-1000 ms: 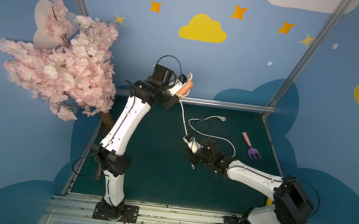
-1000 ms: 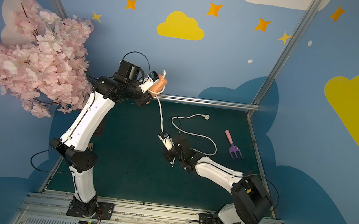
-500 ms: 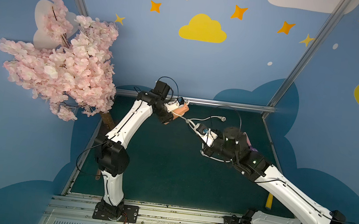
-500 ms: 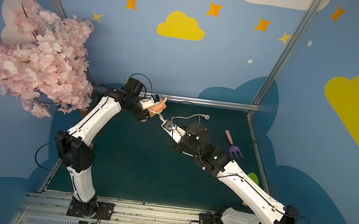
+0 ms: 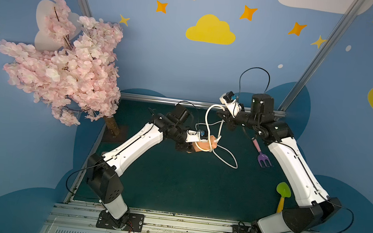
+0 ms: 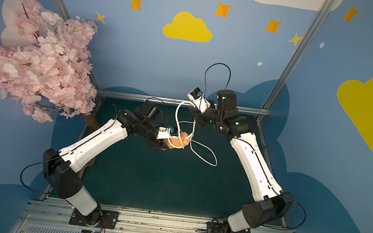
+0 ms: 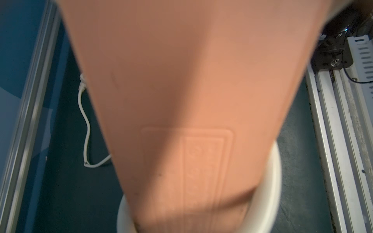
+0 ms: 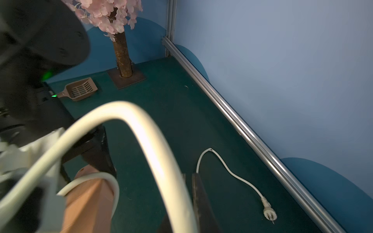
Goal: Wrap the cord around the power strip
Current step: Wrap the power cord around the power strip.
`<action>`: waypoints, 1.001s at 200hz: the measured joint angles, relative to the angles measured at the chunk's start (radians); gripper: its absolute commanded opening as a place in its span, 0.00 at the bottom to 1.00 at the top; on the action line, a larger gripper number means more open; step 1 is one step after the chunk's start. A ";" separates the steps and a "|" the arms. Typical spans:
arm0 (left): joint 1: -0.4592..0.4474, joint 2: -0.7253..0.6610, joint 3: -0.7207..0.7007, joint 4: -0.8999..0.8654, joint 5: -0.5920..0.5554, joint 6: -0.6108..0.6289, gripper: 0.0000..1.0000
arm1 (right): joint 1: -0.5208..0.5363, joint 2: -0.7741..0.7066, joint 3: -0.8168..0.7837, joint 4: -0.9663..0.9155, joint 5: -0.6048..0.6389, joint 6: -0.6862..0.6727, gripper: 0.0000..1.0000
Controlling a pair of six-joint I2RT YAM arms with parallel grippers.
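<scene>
The salmon-orange power strip (image 5: 202, 145) (image 6: 178, 141) hangs above the green table near the back, with my left gripper (image 5: 190, 146) (image 6: 164, 144) shut on one end. It fills the left wrist view (image 7: 191, 90), hiding the jaws. The white cord (image 5: 207, 117) (image 6: 176, 116) circles its free end (image 7: 271, 177), arches up to my right gripper (image 5: 223, 117) (image 6: 193, 112), which is shut on it (image 8: 153, 141), then sags in a loop (image 5: 229, 159) onto the table. The plug (image 8: 269, 214) lies by the back rail.
A pink blossom tree (image 5: 67, 65) stands at the back left on a brown trunk (image 8: 123, 56). A brown slotted scoop (image 8: 80, 89) lies near it. A purple toy fork (image 5: 263, 158) and a green spoon (image 5: 283, 191) lie beside the right arm.
My left arm has lowered the power strip from up by the back wall toward the table's middle. My right arm has lifted the cord from the table up to the back right.
</scene>
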State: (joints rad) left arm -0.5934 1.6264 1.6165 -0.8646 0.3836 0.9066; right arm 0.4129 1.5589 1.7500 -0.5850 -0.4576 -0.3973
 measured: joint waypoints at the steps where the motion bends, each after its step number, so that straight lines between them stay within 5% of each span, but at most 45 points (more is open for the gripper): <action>1: -0.001 -0.002 -0.001 0.002 0.002 -0.001 0.03 | -0.005 0.006 0.003 0.001 -0.004 0.006 0.00; 66: -0.003 -0.069 -0.039 0.191 0.016 -0.100 0.03 | -0.066 0.268 0.049 0.028 -0.139 0.178 0.00; 114: 0.014 0.011 0.166 0.214 -0.080 -0.277 0.03 | -0.058 0.322 -0.152 0.288 -0.126 0.360 0.36; 161: 0.023 0.066 0.341 0.159 -0.142 -0.378 0.03 | -0.034 0.310 -0.340 0.531 -0.077 0.472 0.61; 178: 0.039 0.085 0.377 0.136 -0.153 -0.410 0.03 | -0.025 0.273 -0.433 0.608 -0.061 0.500 0.57; 200: 0.077 0.112 0.412 0.113 -0.160 -0.454 0.03 | -0.014 0.226 -0.533 0.705 -0.053 0.539 0.24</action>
State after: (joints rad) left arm -0.5163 1.7382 2.0289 -0.7513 0.2237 0.4526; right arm 0.3985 1.7851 1.2175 0.1196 -0.5106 0.1413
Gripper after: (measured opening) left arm 0.505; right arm 0.458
